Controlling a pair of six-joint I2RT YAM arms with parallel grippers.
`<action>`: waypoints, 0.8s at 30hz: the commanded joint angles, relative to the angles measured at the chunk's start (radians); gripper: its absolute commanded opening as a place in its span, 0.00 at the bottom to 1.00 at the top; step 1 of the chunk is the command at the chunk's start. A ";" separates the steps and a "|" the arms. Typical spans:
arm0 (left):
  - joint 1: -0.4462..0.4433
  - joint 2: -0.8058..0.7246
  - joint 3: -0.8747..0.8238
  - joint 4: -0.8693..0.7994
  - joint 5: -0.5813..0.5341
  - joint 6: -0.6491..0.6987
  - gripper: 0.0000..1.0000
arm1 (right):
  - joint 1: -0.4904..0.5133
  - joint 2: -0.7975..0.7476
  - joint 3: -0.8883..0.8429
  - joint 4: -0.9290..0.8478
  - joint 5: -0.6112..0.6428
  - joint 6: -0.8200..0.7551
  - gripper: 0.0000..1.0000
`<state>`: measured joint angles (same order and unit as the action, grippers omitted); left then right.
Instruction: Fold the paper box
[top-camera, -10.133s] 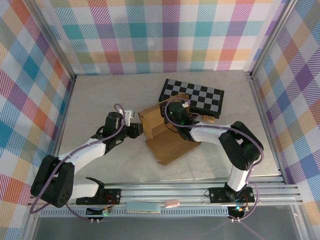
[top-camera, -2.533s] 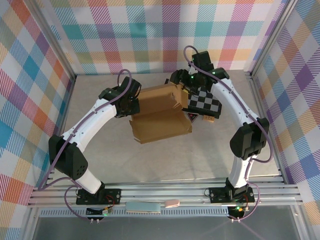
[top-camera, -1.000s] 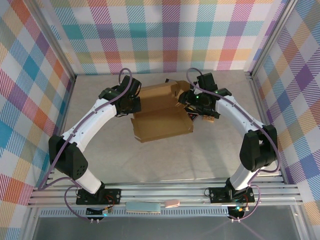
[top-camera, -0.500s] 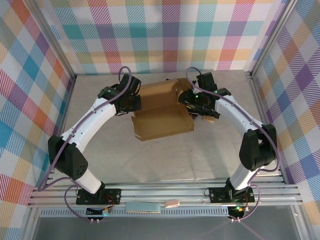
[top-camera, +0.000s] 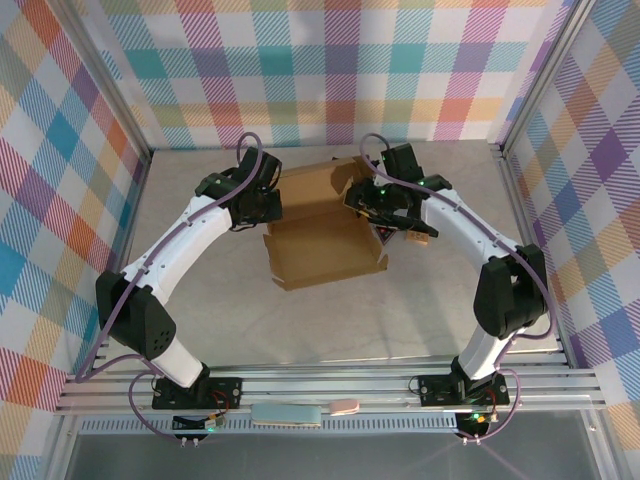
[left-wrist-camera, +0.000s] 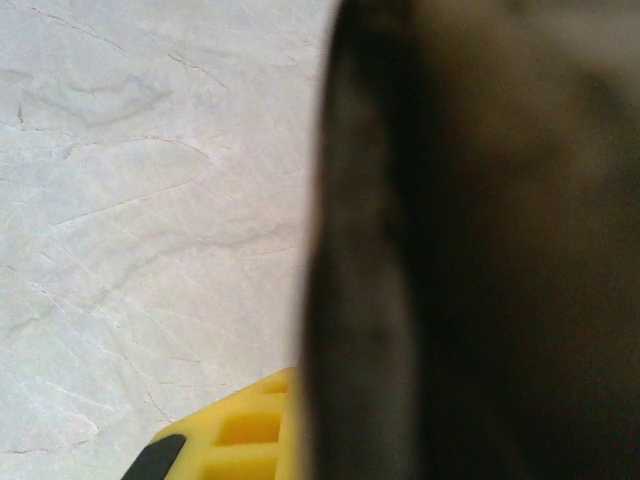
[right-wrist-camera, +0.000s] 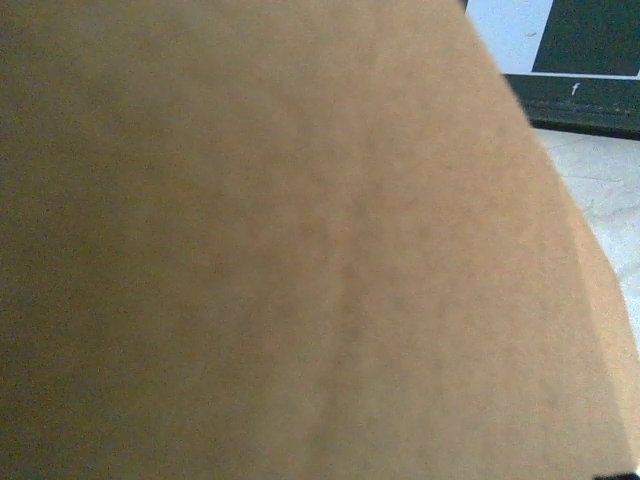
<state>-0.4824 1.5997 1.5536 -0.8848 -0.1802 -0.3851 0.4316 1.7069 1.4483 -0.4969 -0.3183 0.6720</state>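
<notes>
**Two robot arms work a half-folded cardboard box over a pale desk**

The left gripper (top-camera: 265, 205) is closed. It appears to pinch the left edge of the paper box (top-camera: 325, 245), near the crease where a raised back panel meets the flat base. Its wrist camera is too close and blurred to confirm the hold.

The right gripper (top-camera: 362, 195) sits against the right end of that raised panel. I cannot tell whether its jaws are open or gripping, because brown cardboard covers its wrist view.

The box is held up above the far middle of the marbled desk (top-camera: 200, 300), with its base open upward and its back panel standing. Just past its right end is a black-and-grey checkered board (right-wrist-camera: 575, 40), partly under the right arm.

The step in hand looks like shaping the right end of the raised panel. To do it well, the left gripper should act as a firm anchor. The right should push close to the scored crease rather than mid-panel, so the cardboard bends cleanly instead of buckling. The box should also stay clear of the board.
</notes>
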 joint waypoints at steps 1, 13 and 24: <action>-0.003 -0.010 0.031 0.034 0.029 -0.008 0.00 | 0.012 -0.004 0.020 0.018 -0.049 0.007 0.37; 0.030 -0.010 0.038 0.038 0.060 -0.013 0.00 | -0.164 -0.183 0.039 -0.127 -0.263 -0.098 0.68; 0.067 0.041 0.128 0.007 0.101 -0.004 0.00 | -0.258 -0.185 -0.135 -0.162 -0.598 -0.160 0.69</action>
<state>-0.4229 1.6226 1.6497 -0.8623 -0.1097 -0.3923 0.1696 1.5219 1.3361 -0.6598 -0.7937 0.5339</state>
